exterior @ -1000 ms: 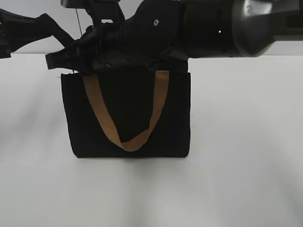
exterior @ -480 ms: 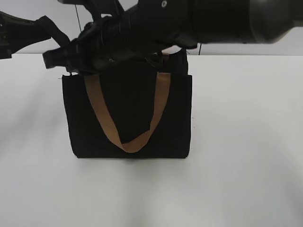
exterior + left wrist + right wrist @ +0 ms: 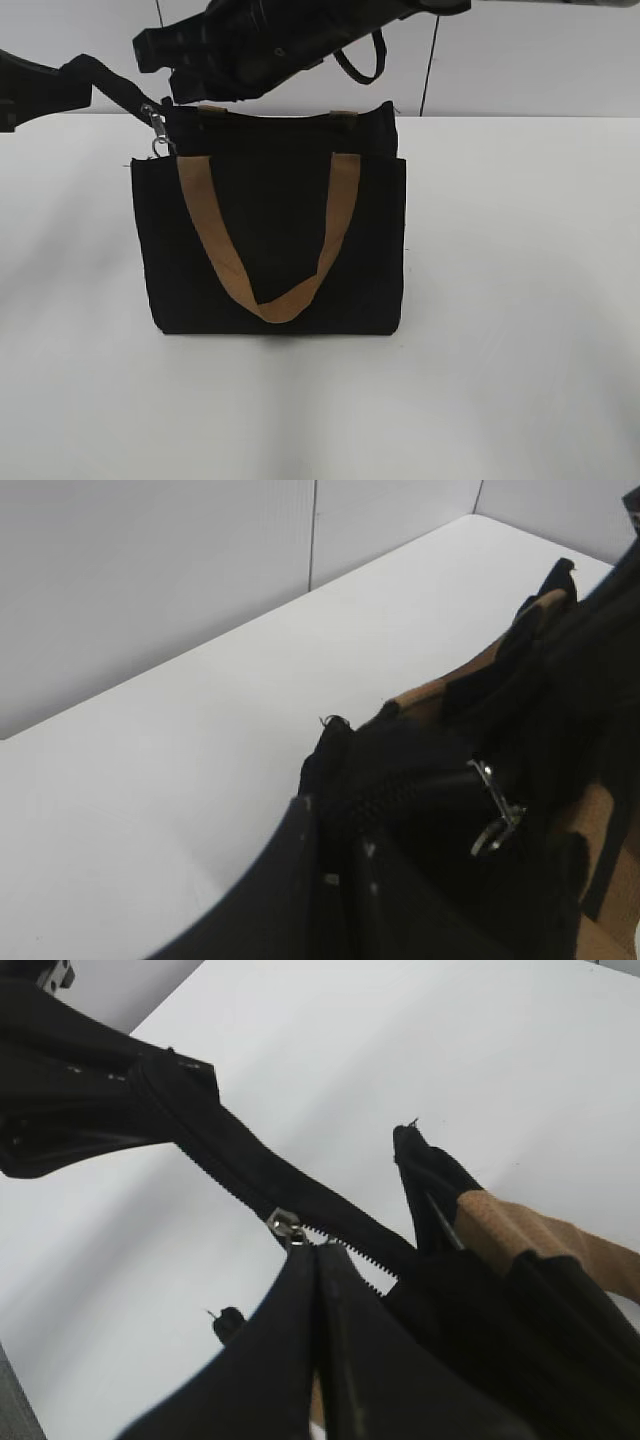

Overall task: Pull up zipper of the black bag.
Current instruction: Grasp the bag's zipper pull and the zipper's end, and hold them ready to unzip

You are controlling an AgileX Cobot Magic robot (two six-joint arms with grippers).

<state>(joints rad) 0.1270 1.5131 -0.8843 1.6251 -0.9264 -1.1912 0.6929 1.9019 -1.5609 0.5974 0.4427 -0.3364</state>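
Observation:
The black bag (image 3: 280, 230) stands upright on the white table, its front tan handle (image 3: 222, 262) hanging down. The zipper (image 3: 230, 1175) runs from the bag's left top corner out along a black tail. Its silver pull (image 3: 157, 130) sits at that corner and also shows in the left wrist view (image 3: 495, 810). My left gripper (image 3: 60, 82) is shut on the end of the tail (image 3: 400, 790) and holds it out to the left. My right gripper (image 3: 313, 1252) is shut, with its tips raised above the silver pull (image 3: 285, 1227). Bare zipper teeth (image 3: 370, 1245) show between the pull and the bag.
The white table (image 3: 520, 350) spreads around the bag, with a pale wall behind. My right arm (image 3: 270, 40) crosses above the bag's top. The second tan handle (image 3: 540, 1235) lies by the bag's opening.
My right arm has risen from in front of the bag's top edge, uncovering the top edge and the silver pull at the left corner. The bag has stayed in place, while the left gripper has moved down and slightly left.

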